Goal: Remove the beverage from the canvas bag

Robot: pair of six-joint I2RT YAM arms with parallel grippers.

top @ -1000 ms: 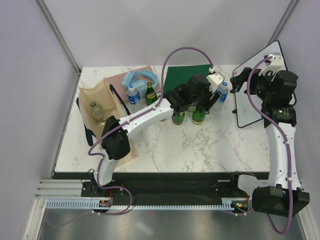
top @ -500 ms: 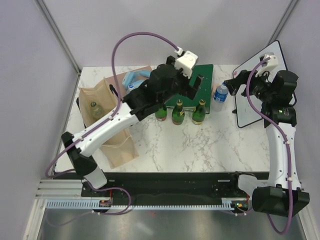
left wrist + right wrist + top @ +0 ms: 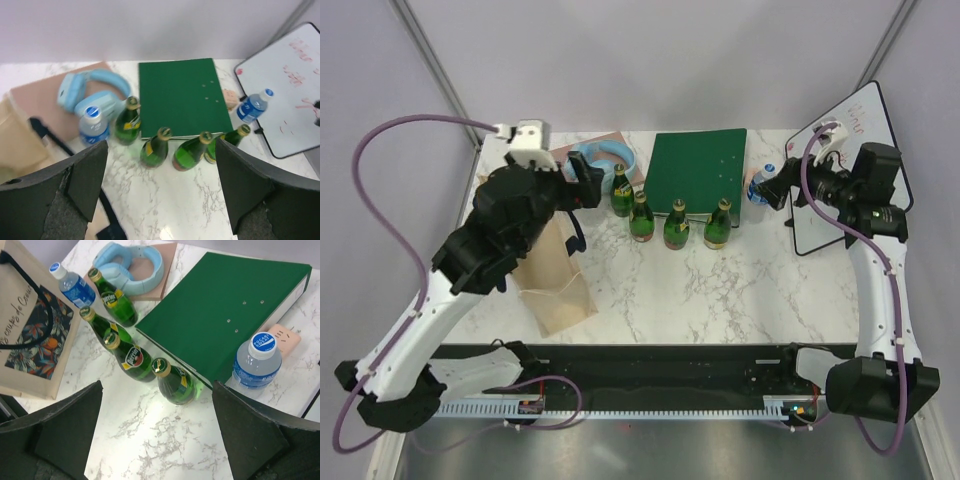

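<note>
- The left gripper point(image 3: 584, 182) hangs high over the left part of the table. Its jaws are spread wide with nothing between them, and its dark fingers point(image 3: 85, 175) frame the bottles below.
- Under that arm stands the canvas bag point(image 3: 555, 290), beige with a dark strap, on the table's left side. The arm hides its mouth, so I cannot tell what is inside.
- Four green glass bottles point(image 3: 677, 225) stand upright in a loose row to the right of the bag, just in front of a green binder point(image 3: 698, 170).
- Light blue headphones point(image 3: 107, 97) lie on a brown board point(image 3: 40, 92), with a small water bottle point(image 3: 95, 132) just beside them.
- The right gripper point(image 3: 780, 185) is equally wide and empty. It is raised near a second water bottle point(image 3: 255, 365) and a whiteboard point(image 3: 290, 105) at the right edge.
- The table point(image 3: 720, 290) is white marble with grey veins, and plain pale walls point(image 3: 650, 60) close it in.
</note>
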